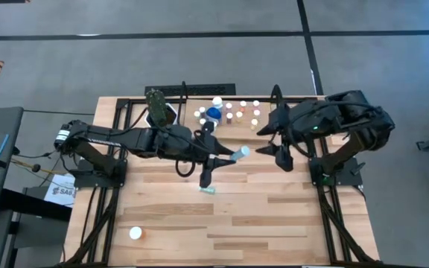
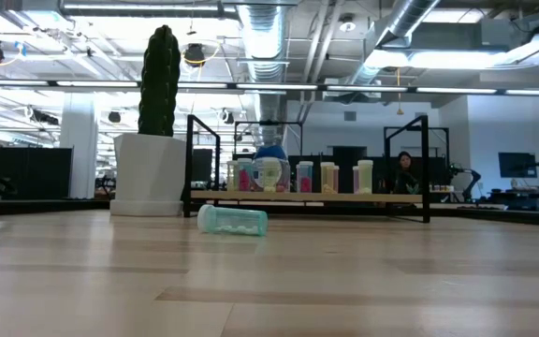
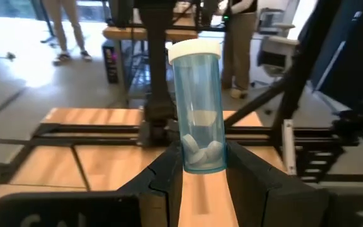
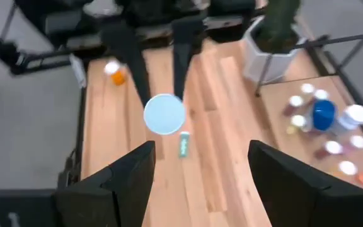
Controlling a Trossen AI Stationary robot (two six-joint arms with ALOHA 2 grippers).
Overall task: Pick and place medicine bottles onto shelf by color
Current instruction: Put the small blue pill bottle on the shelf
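My left gripper (image 1: 229,157) hangs over the table's middle, shut on a clear teal medicine bottle (image 3: 199,107) with a white cap and white pills inside. The cap (image 4: 164,114) faces my right gripper (image 4: 200,170), which stands open a short way off toward the table's right, with nothing between its fingers. A second teal bottle (image 2: 232,220) lies on its side on the tabletop below them. An orange bottle (image 1: 135,233) stands near the front left. The shelf (image 1: 237,123) at the far edge carries several bottles, among them a larger blue one (image 1: 214,113). My left gripper pinches the teal bottle's bottom end (image 3: 203,161) between its two fingers. The fingers come nearly level from the table's left, and the bottle runs on along their line with its cap (image 3: 195,49) pointing away. The bottle is lifted clear of the table.
A white pot with a green cactus (image 1: 157,108) stands at the shelf's left end. Black frame rails (image 1: 99,216) run along the table's left and right sides. Bare wood spreads over the table's near half (image 1: 274,231).
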